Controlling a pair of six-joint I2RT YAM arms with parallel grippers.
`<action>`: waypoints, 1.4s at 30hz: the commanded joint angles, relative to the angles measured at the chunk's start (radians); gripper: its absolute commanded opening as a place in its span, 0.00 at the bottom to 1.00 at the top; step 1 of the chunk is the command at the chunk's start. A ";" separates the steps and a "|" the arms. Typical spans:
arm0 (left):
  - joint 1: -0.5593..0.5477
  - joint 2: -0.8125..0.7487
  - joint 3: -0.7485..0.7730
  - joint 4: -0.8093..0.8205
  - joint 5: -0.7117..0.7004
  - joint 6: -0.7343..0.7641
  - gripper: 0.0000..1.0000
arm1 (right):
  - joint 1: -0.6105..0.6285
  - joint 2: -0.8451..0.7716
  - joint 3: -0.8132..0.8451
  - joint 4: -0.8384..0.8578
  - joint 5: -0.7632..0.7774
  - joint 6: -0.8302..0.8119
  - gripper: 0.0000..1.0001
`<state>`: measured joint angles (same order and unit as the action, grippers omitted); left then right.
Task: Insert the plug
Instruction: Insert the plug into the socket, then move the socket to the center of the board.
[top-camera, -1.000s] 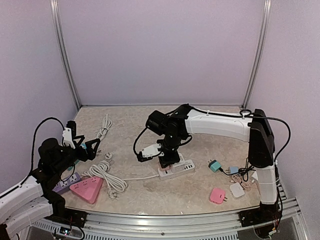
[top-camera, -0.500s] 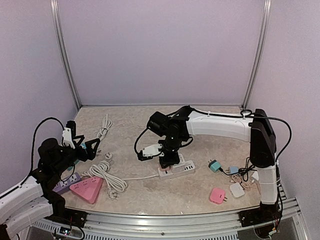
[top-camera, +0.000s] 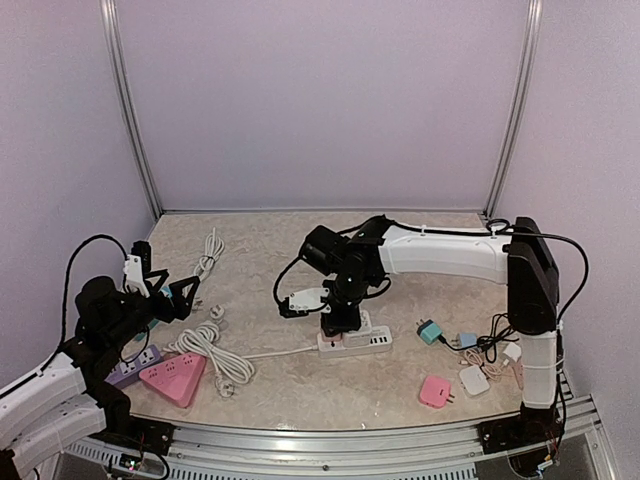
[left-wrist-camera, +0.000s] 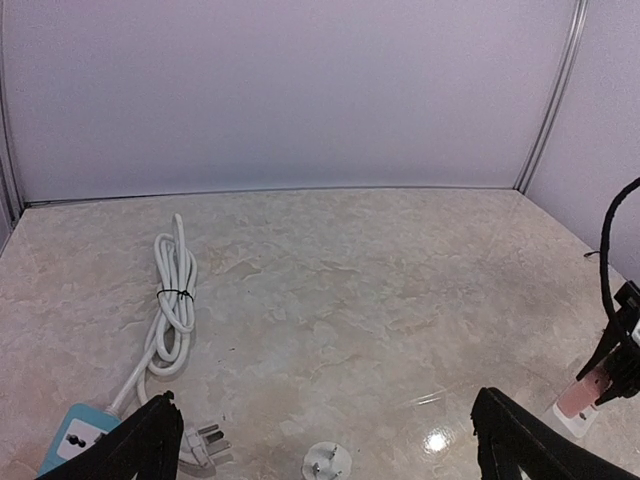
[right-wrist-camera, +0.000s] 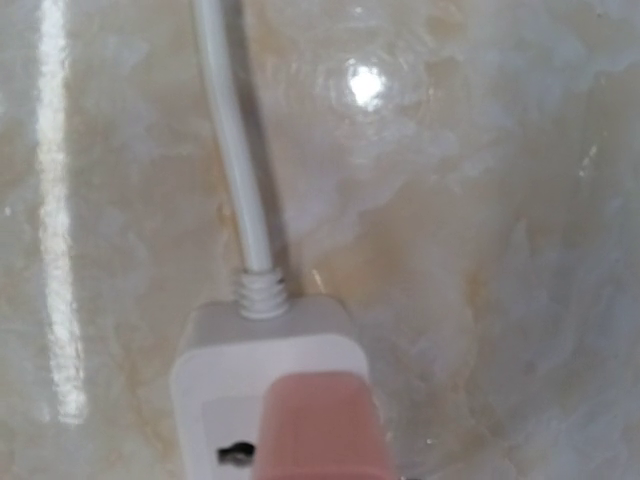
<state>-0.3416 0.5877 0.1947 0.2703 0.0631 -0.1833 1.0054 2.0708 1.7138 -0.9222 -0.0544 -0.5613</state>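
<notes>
right wrist shows pink plug (right-wrist-camera: 320, 430) over power strip (right-wrist-camera: 215, 375), hidden overhead; right pincer (top-camera: 338, 322) grasps it, left pincer (left-wrist-camera: 328, 430) released

A white power strip (top-camera: 368, 341) lies mid-frame on the marbled table (top-camera: 260, 240); a pink triangular strip (top-camera: 173, 378) lies lower left. A pink adapter (top-camera: 435, 391) sits lower right.

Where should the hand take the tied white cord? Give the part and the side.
Probably at the black tie, where the cord pinches to its narrowest. Come from above and close across the bundle: it lies flat on the table, loops running lengthwise.
</notes>
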 joint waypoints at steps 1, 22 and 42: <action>0.009 -0.011 -0.015 0.016 0.000 -0.006 0.99 | 0.013 0.054 0.038 -0.073 0.015 -0.006 0.38; 0.009 -0.018 -0.014 0.017 -0.003 0.001 0.99 | 0.119 -0.038 0.156 0.068 0.000 0.103 0.87; 0.170 -0.145 -0.016 0.001 -0.008 0.008 0.99 | 0.135 0.384 0.408 -0.036 0.070 0.182 0.40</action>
<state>-0.1902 0.4629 0.1947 0.2760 0.0589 -0.1791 1.1431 2.4176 2.0815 -0.9489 0.0154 -0.3935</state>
